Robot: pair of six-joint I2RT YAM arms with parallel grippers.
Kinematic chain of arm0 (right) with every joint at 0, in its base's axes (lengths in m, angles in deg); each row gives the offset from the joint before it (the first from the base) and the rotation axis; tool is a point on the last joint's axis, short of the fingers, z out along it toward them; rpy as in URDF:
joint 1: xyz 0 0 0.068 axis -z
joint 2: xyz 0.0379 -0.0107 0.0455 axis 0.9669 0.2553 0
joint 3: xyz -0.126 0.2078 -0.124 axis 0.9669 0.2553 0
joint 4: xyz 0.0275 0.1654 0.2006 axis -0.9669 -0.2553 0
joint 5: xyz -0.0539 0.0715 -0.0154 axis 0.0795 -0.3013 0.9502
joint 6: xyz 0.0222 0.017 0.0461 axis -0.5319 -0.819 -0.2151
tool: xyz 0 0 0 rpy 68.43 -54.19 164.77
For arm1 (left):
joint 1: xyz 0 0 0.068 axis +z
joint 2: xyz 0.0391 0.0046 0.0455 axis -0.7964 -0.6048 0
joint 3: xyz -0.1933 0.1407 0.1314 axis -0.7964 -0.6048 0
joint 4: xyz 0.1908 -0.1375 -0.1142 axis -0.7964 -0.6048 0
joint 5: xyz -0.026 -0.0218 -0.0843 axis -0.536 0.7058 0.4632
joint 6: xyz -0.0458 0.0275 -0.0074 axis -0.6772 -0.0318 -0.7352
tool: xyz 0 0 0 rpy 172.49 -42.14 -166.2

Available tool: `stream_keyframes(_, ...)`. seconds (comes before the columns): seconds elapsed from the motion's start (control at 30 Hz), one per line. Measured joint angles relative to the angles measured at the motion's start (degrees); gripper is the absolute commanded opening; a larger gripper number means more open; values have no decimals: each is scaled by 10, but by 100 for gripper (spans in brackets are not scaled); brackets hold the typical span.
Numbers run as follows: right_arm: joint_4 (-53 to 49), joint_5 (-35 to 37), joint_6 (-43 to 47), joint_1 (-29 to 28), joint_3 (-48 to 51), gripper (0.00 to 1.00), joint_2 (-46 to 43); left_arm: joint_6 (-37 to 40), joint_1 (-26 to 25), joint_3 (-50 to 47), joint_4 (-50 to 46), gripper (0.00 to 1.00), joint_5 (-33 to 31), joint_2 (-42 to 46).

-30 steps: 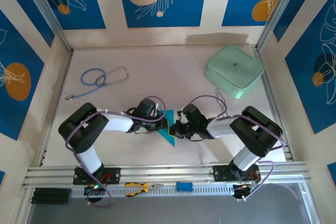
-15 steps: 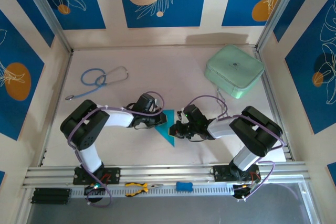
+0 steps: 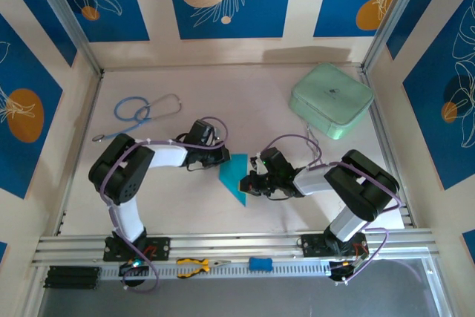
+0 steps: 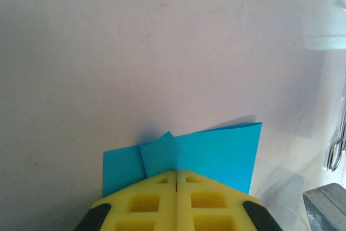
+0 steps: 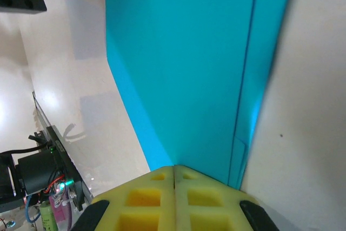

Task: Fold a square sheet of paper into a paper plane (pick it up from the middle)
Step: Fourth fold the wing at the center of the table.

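Note:
The cyan-blue sheet of paper (image 3: pixel 236 177) lies folded on the table between the arms, a four-sided shape with its point toward the near edge. My left gripper (image 3: pixel 223 158) is shut, its yellow tips at the sheet's upper left corner. In the left wrist view the paper (image 4: pixel 216 150) spreads just beyond the closed left gripper (image 4: pixel 177 171), and a small flap (image 4: pixel 158 154) stands up slightly. My right gripper (image 3: pixel 249 183) is shut with its tips on the sheet's right edge. From the right wrist the paper (image 5: pixel 189 68) runs away from the closed right gripper (image 5: pixel 174 167), with a crease along its right side.
A mint-green case (image 3: pixel 331 99) sits at the back right. A blue-tubed stethoscope (image 3: pixel 141 112) lies at the back left. On the front rail (image 3: pixel 237 243) side lie yellow-handled pliers (image 3: pixel 194 266) and a small blue block (image 3: pixel 260 263). Side frames close in the table.
The left gripper has slid back, leftward and away from me, off the top of the paper, uncovering more of it. The right gripper and the paper's point stayed put.

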Motion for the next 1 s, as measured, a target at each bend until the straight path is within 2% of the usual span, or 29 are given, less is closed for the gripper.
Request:
stream_keyframes(0.37, -44, -25, 37, 14, -17, 3, 3, 25, 39, 13, -18, 8, -31, 1)
stream_keyframes(0.57, -76, -31, 47, 16, -33, 4, 6, 24, 42, 0, -17, 8, -38, 18)
stream_keyframes(0.77, -190, -3, 63, 17, -46, 6, -52, 7, 42, -41, 4, 8, -37, 40)
stream_keyframes(1.0, -263, 18, 82, 7, -144, 7, -73, -3, 42, -67, 10, 8, -38, 60)
